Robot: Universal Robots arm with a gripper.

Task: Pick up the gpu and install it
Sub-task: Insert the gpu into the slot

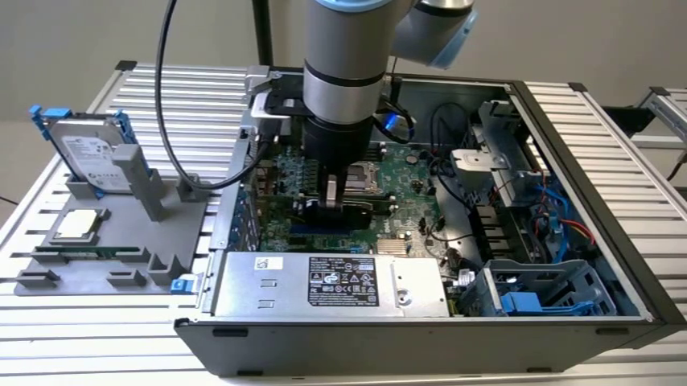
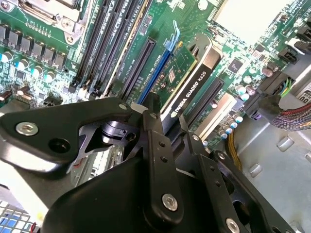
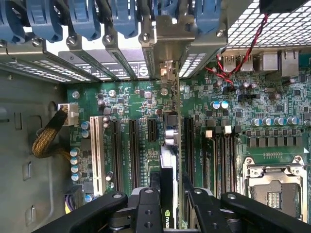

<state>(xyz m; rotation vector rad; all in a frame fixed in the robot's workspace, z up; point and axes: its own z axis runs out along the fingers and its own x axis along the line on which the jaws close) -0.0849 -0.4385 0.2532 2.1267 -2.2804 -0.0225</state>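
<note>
We are seeing the gripper (image 3: 167,206) pinching the gpu (image 3: 168,165) edge-on between its fingers (image 3: 148,211), down inside the open computer case (image 1: 601,241). In both wrist views the card is standing upright directly below the tool, its black cooler edge (image 2: 194,90) running away from the jaws along a slot (image 2: 153,73) of the motherboard (image 3: 272,141).

Just ahead of the tool, in the first wrist view, the card's silver end bracket (image 3: 167,73) is meeting the row of rear bracket openings with blue latches (image 3: 87,19). Whether the card's contacts are fully seated we cannot tell.

Our judgement for doing this step well: we are wanting the card kept square to the slot, pressed straight down with even force, bracket tongue lined with its opening, no twisting against neighbouring slots (image 3: 133,145).

Farther out, beside the case on the exterior view's left, a grey fixture tray (image 1: 118,241) is holding the hard drive (image 1: 86,149).
</note>
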